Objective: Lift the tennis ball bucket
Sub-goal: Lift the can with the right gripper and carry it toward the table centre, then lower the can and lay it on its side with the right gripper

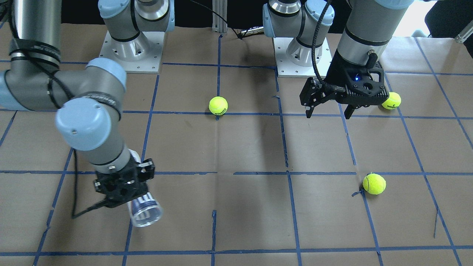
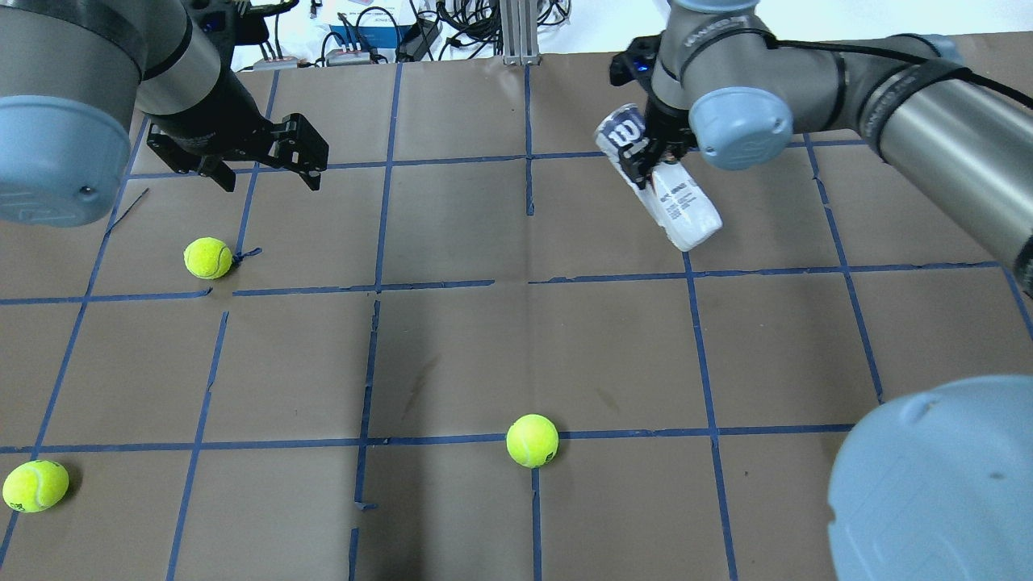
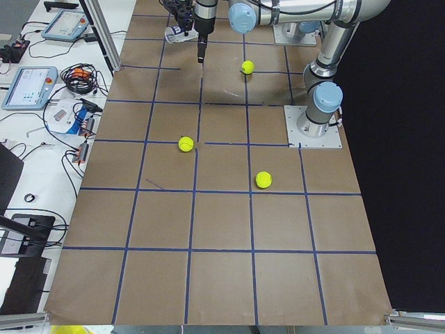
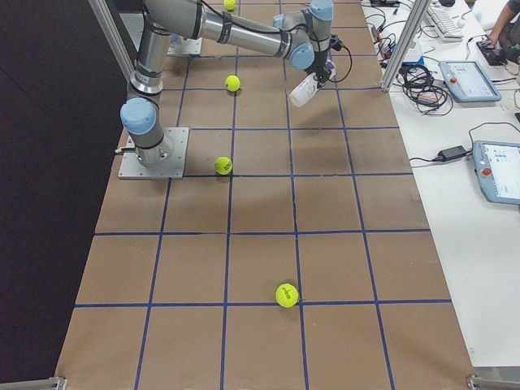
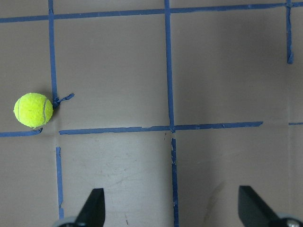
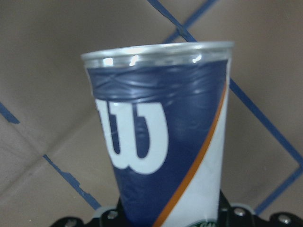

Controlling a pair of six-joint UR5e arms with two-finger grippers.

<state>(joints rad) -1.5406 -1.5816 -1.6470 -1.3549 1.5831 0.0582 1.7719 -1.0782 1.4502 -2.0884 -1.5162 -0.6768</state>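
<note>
I find the right gripper (image 2: 648, 161) clamped on the tennis ball bucket (image 2: 679, 206), which is tilted and seemingly clear of the table (image 2: 452, 347) on my far right; the left gripper (image 1: 328, 112) gapes empty; lift underway; next, raise steadily with a firm grip.
</note>
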